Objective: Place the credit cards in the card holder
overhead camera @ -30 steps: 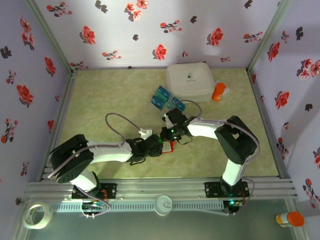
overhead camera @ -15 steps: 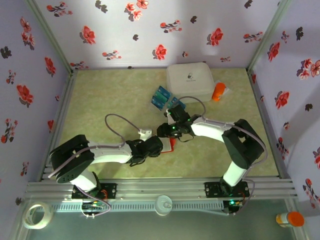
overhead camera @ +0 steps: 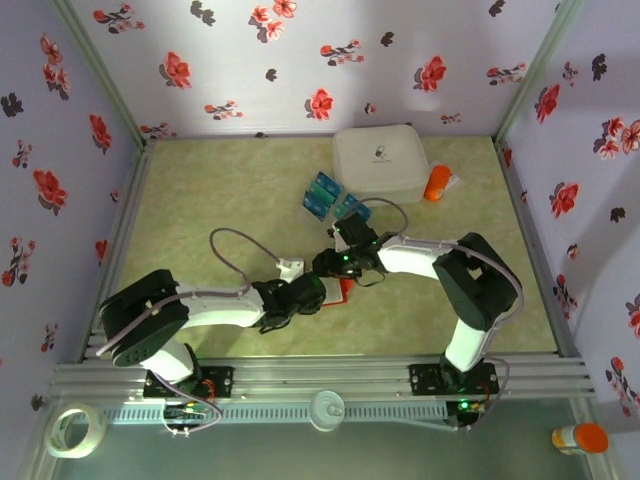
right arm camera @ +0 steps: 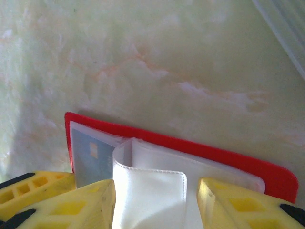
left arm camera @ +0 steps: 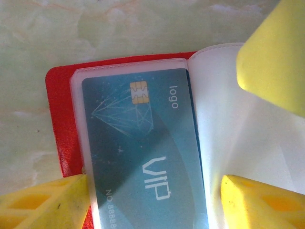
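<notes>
Card holder [left arm camera: 59,143] lies open on the table [overhead camera: 220,200] between both arms, one teal credit card [left arm camera: 143,143] pocketed. Its clear pockets [right arm camera: 152,191] look floppy and slick; take the stiff red cover. Left gripper [left arm camera: 152,202] and right gripper [right arm camera: 156,205] straddle it, jaws apart.

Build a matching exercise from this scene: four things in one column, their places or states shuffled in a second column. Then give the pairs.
Things
1. card holder
2. VIP card
3. white case
4. orange bottle

Places or states
A. at the far edge of the table
B. inside a clear pocket
C. lying open, red cover underneath
D. just right of the case

Pairs: 1-C, 2-B, 3-A, 4-D
</notes>
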